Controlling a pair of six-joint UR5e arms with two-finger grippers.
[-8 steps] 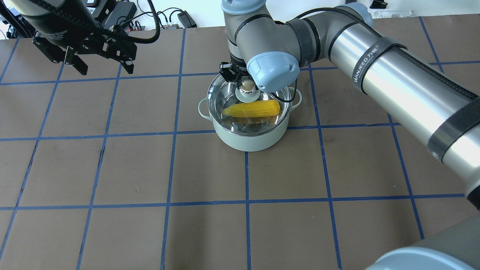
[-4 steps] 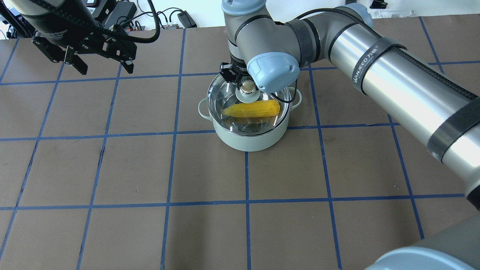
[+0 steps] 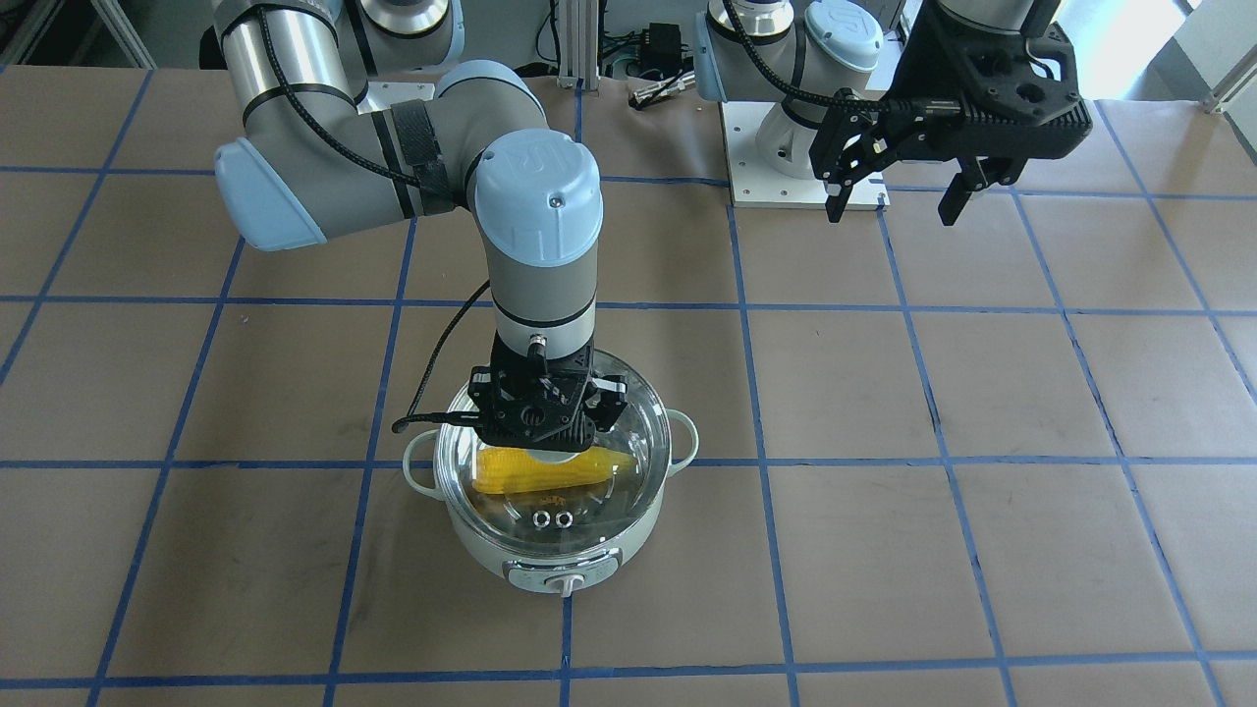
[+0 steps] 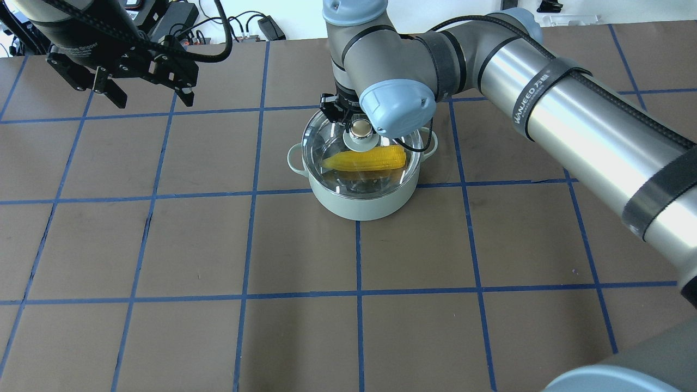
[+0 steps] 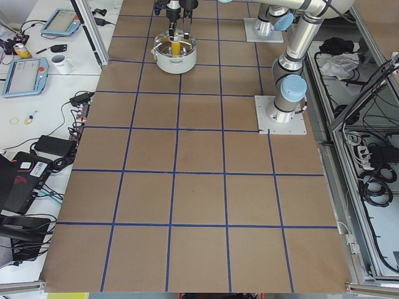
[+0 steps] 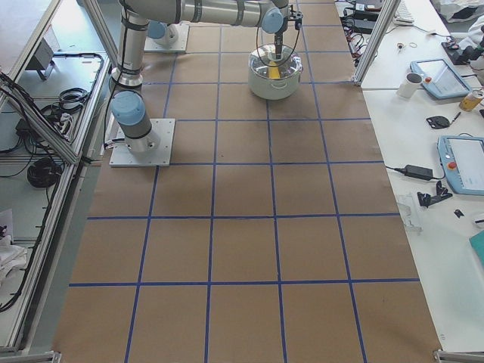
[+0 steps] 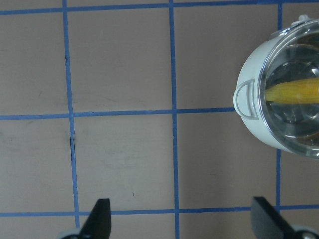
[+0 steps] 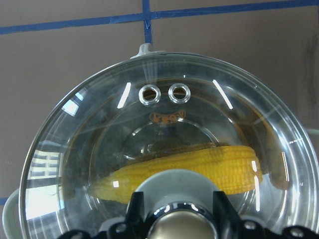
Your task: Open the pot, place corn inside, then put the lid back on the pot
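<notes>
overhead exterior: the lid (image 4: 326, 142) sits on the pot (image 4: 359, 207) at upper centre, corn (image 4: 370, 158) inside. right wrist-mounted alone shows the right gripper (image 8: 179, 209) with fingers (image 8: 135, 206) narrow, pinching the lid's knob (image 8: 180, 225). left wrist-mounted: the left gripper (image 7: 183, 221) is spread wide over the table (image 7: 124, 149), pot at right edge.

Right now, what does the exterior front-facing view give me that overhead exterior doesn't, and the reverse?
Front-facing only: the pot's control dial and the lid's two vent rings. Overhead only: the lid's gold knob, which the right pincer hides from the front. Both: the corn inside the pot under the seated lid, the right pincer down at the lid's centre, and the left pincer open, held away from the pot.
</notes>
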